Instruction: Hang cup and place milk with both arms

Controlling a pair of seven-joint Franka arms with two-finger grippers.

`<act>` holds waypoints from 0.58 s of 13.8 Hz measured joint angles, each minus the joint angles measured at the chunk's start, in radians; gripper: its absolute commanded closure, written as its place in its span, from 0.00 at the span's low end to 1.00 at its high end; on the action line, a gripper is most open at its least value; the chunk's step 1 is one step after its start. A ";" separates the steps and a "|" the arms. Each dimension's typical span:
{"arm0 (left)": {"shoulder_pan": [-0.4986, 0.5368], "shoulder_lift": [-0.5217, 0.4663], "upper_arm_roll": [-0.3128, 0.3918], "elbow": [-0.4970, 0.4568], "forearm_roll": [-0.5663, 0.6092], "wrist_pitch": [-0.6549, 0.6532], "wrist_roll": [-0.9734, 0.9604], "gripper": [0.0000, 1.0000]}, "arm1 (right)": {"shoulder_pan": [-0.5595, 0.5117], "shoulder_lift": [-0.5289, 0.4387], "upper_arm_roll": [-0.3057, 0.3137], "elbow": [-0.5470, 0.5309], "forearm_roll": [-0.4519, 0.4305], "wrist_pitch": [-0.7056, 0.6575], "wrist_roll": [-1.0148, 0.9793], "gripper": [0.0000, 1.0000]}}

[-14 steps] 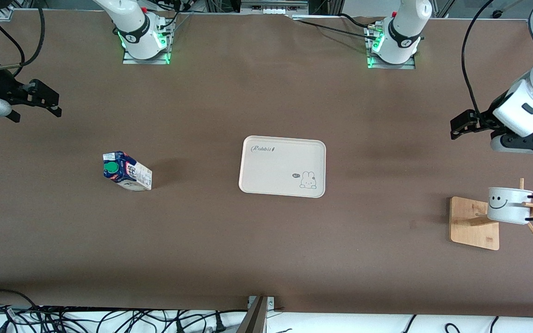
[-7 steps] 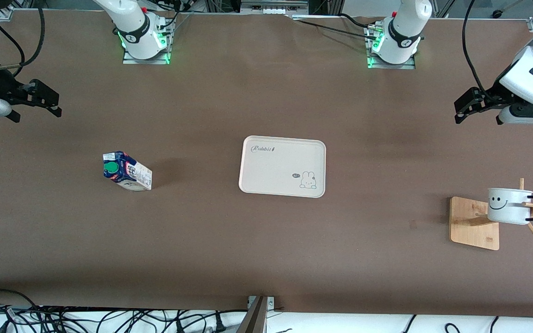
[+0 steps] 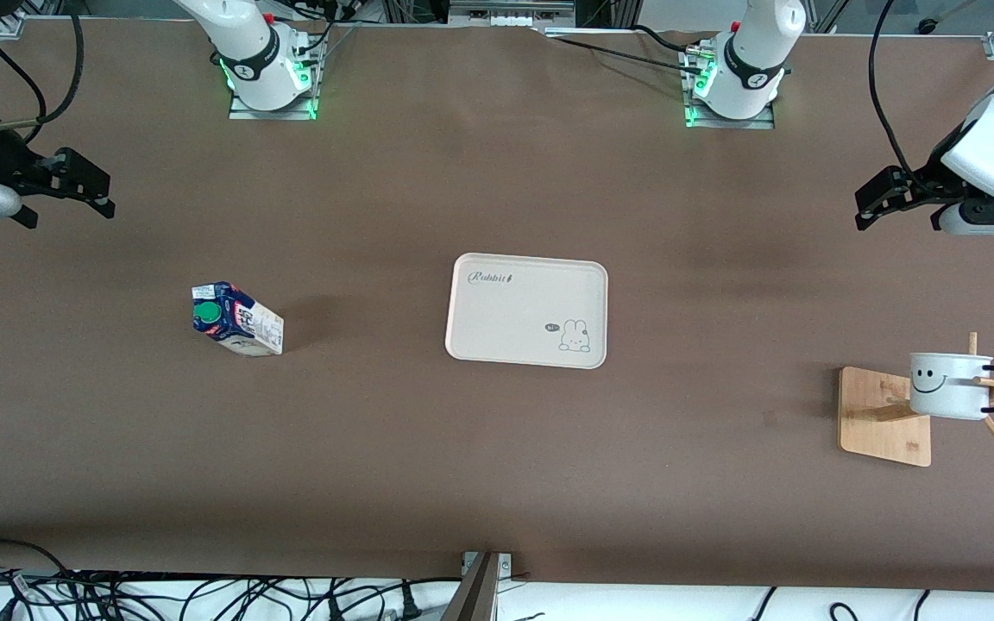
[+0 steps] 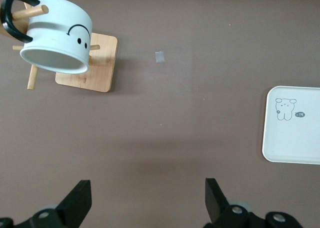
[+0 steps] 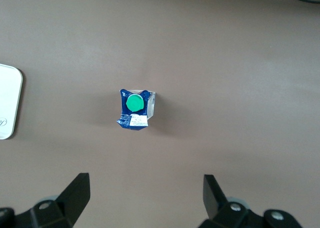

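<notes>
Front view shows the cream tray [image 3: 526, 310] lying flat at the middle of the tabletop [image 3: 497, 474], with "Rabbit" written in script in one corner and a small drawn rabbit with a dark speech tag in the corner diagonal to it; the tag's writing is too small for me to read. The milk [image 3: 236, 319] stands upright toward my right arm's end of the tabletop, well apart from the tray, its round green cap on top and printed labels on its blue and white sides, none of which I can make out. My right gripper [image 3: 83, 185] hangs in the air over the tabletop's edge at that end, fingers spread wide, gripping nothing and touching nothing; in the right wrist view the carton sits on bare brown surface between and ahead of my two black fingertips [image 5: 75, 190]. My left gripper [image 3: 881, 198] hangs over the tabletop's edge at my left arm's end, also spread wide and holding nothing. The cup [image 3: 950, 384] hangs by its black loop handle on a peg of the wooden rack [image 3: 883, 418], near the corner of the tabletop at that end closer to the front camera, its smiley face showing.
</notes>
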 measured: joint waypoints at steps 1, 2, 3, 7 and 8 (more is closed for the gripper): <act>0.000 0.001 0.000 0.002 0.000 -0.004 0.000 0.00 | 0.000 0.000 0.000 0.000 0.000 0.000 0.000 0.00; 0.000 0.001 0.000 0.004 -0.004 -0.015 0.000 0.00 | 0.000 0.000 0.000 0.000 0.000 0.000 0.000 0.00; 0.000 0.001 0.002 0.006 -0.028 -0.029 0.000 0.00 | 0.000 0.000 0.000 0.000 0.000 0.000 0.000 0.00; 0.001 0.002 -0.002 0.010 -0.071 -0.047 0.000 0.00 | 0.000 0.000 0.000 0.000 0.000 0.000 0.000 0.00; 0.001 0.004 -0.004 0.013 -0.066 -0.047 0.002 0.00 | 0.000 0.000 0.000 0.000 0.000 0.000 0.000 0.00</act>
